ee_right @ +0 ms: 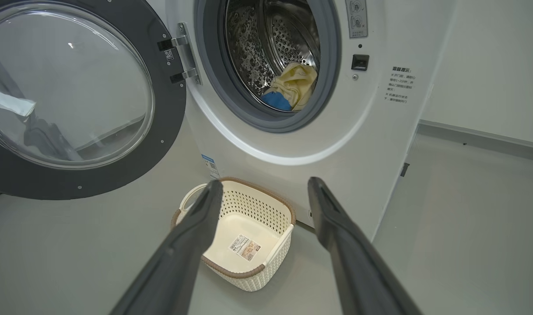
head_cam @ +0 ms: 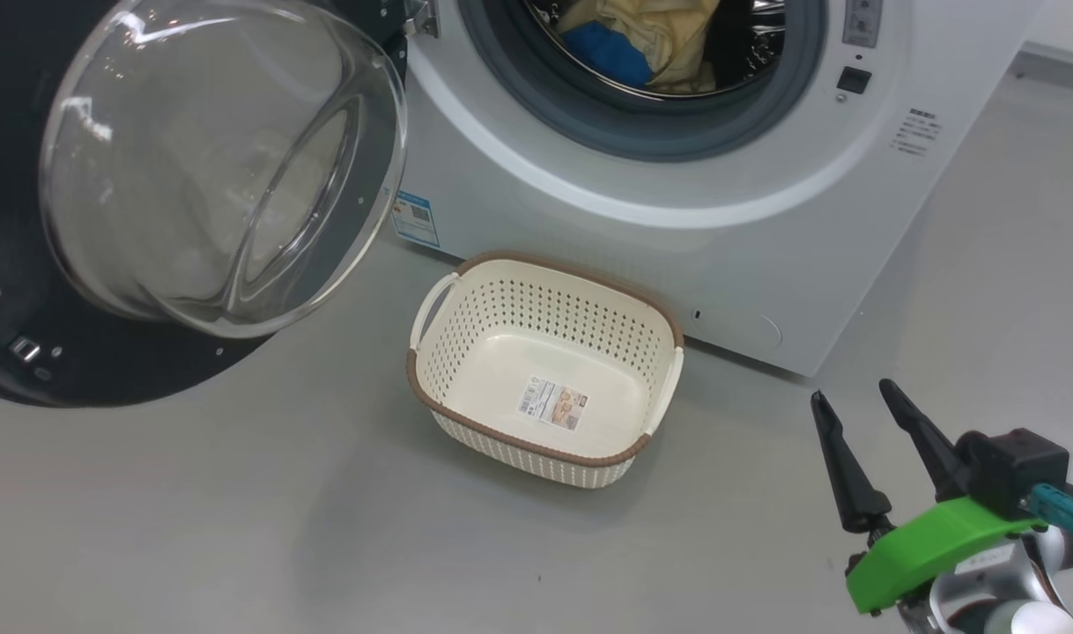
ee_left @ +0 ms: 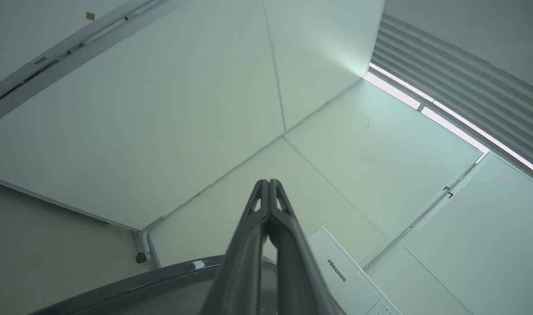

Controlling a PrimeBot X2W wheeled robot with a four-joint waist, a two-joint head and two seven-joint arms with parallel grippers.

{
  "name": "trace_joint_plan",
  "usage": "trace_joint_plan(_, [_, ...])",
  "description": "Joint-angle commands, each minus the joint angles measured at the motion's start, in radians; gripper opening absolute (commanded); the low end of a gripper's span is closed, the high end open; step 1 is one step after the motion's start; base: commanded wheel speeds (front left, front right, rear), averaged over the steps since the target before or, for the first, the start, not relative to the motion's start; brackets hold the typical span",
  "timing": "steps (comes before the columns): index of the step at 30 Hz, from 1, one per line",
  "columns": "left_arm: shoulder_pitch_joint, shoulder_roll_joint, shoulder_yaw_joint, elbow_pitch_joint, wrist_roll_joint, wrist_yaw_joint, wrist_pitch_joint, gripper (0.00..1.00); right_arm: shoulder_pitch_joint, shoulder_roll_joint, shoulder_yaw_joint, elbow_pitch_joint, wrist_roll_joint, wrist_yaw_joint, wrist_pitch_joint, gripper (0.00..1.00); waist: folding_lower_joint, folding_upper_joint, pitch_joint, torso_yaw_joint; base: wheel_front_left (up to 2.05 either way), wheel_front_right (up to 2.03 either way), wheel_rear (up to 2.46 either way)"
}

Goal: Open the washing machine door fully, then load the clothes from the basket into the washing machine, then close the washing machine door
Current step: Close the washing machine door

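– R claw [head_cam: 852, 391] first, how's it look?
– Near right, well above the floor [head_cam: 237, 528]. Fingers spread wide, nothing btwn them. Its tips frame the basket [ee_right: 253, 203] in its own cam.
– L claw [ee_left: 266, 181]?
– Tips pressed tight together, gripping nothing. Pts up at pale wall panels, w/ a white panel [ee_left: 354, 284] lettered Hisense just right of it.
– Basket pos?
– On the floor, centre, left of the R claw, just in front of the washing machine [head_cam: 677, 246]. Upright, label sticker [head_cam: 554, 403] on its bottom in plain sight.
– Door?
– The washing machine door [head_cam: 219, 167] is swung wide open on the left, hinged at the opening's left edge, glass bowl bulging toward cam. Blue sticker [head_cam: 416, 217] low on the machine front, btwn door & basket.
– Clothes?
– Farthest back: the clothes [head_cam: 651, 44] lie in the drum [ee_right: 275, 39], behind the grey gasket [head_cam: 642, 132]. Cream-yellow fabric w/ a blue patch, low, near the opening.
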Motion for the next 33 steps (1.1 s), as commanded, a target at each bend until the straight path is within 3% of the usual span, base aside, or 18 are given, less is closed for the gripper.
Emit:
trace_joint_plan(1, [-0.052,0.077,0.052,0.029,-0.033,0.005,0.024,0.00,-0.048,-0.022,0.012,-0.043,-0.003,0.000,0.005,1.00,-0.0001,0.0000,0.015,-0.018,0.00,0.00,0.00])
trace_joint_plan(9, [-0.116,0.154,0.153,0.290,-0.177,0.032,0.133,0.00,-0.048,-0.037,0.017,-0.050,0.008,0.000,0.012,1.00,-0.0001,0.0000,0.031,-0.054,0.00,0.00,0.00])
trace_joint_plan(16, [-0.102,0.184,0.216,0.452,-0.251,0.057,0.200,0.00,-0.046,-0.042,0.021,-0.056,0.011,0.000,0.021,1.00,-0.0001,0.0000,0.035,-0.074,0.00,0.00,0.00])
trace_joint_plan(33, [-0.140,0.211,0.178,0.592,-0.274,0.004,0.310,0.00,-0.047,-0.048,0.033,-0.062,0.022,0.000,0.035,1.00,-0.0001,0.0000,0.042,-0.109,0.00,0.00,0.00])
